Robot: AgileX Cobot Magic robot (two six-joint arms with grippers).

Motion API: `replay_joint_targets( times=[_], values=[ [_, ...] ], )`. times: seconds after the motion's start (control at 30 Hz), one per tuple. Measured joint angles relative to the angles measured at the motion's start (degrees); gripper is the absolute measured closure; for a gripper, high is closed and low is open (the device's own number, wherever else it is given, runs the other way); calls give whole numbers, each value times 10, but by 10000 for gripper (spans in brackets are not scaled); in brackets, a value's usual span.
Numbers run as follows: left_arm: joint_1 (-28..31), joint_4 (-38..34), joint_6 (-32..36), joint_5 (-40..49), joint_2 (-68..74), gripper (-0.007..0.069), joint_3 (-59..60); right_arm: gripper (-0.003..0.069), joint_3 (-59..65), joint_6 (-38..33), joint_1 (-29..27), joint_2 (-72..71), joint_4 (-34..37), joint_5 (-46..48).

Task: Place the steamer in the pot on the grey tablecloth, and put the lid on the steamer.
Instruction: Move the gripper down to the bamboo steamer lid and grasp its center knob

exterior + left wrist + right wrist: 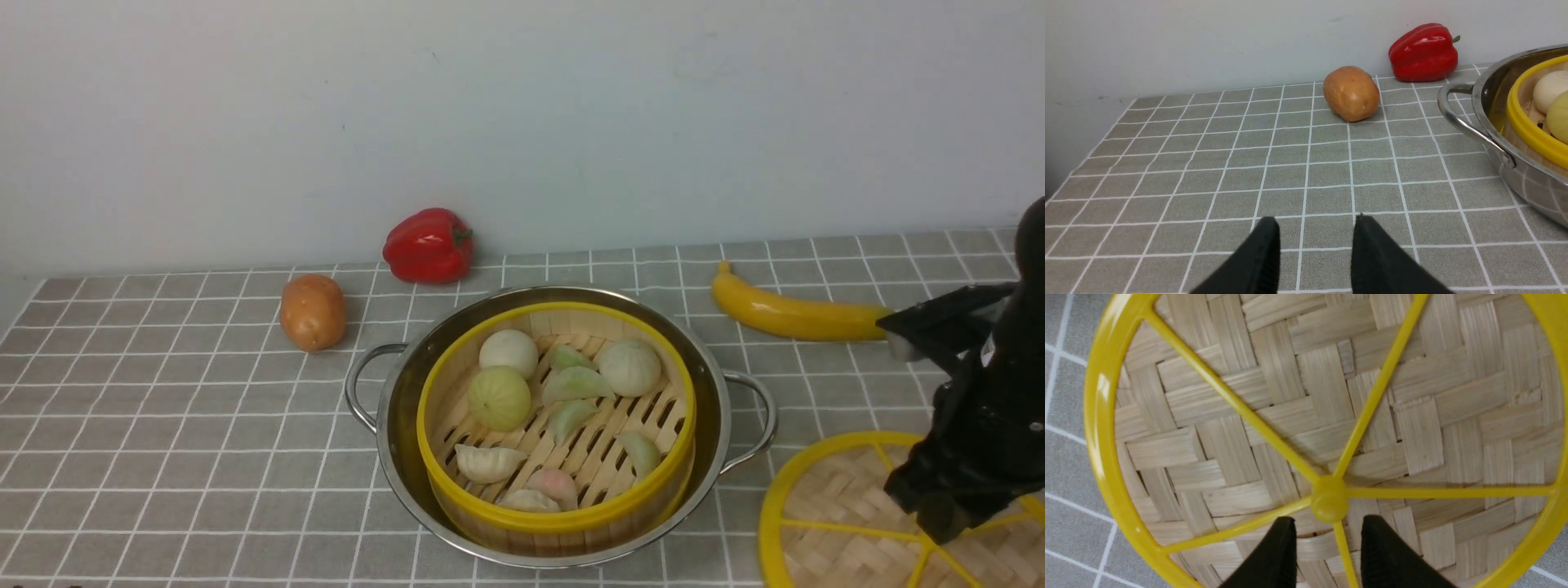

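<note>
The steamer [555,518], a bamboo basket with a yellow rim and dumplings and buns inside, sits in the shiny steel pot [400,425] on the grey tablecloth [163,408]. At the front right, flat on the cloth, lies the woven lid [824,523]. My right gripper [939,523] hangs over it. In the right wrist view this gripper [1327,520] is open just above the lid [1412,428], its fingers either side of a yellow spoke beside the central hub [1329,504]. My left gripper [1315,220] is open over bare cloth, left of the pot [1527,179] and steamer [1527,126], and holds nothing.
A potato [312,312] and a red bell pepper [429,245] lie behind the pot on the left, near the wall. A yellow banana [796,314] lies at the back right, close to my right arm. The left wrist view also shows the potato [1351,93] and the pepper [1423,51].
</note>
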Motion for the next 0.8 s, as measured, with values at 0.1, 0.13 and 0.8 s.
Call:
replay_joint_targets(
  times=[0.1, 0.13, 0.8],
  values=[
    [0, 0, 0, 0, 0, 382, 0, 416, 0, 0, 0, 19, -2, -13],
    [0, 0, 0, 0, 0, 382, 0, 416, 0, 0, 0, 22, -4, -16],
    [0, 0, 0, 0, 0, 382, 0, 513, -1, 13, 0, 48, -18, 1]
  ],
)
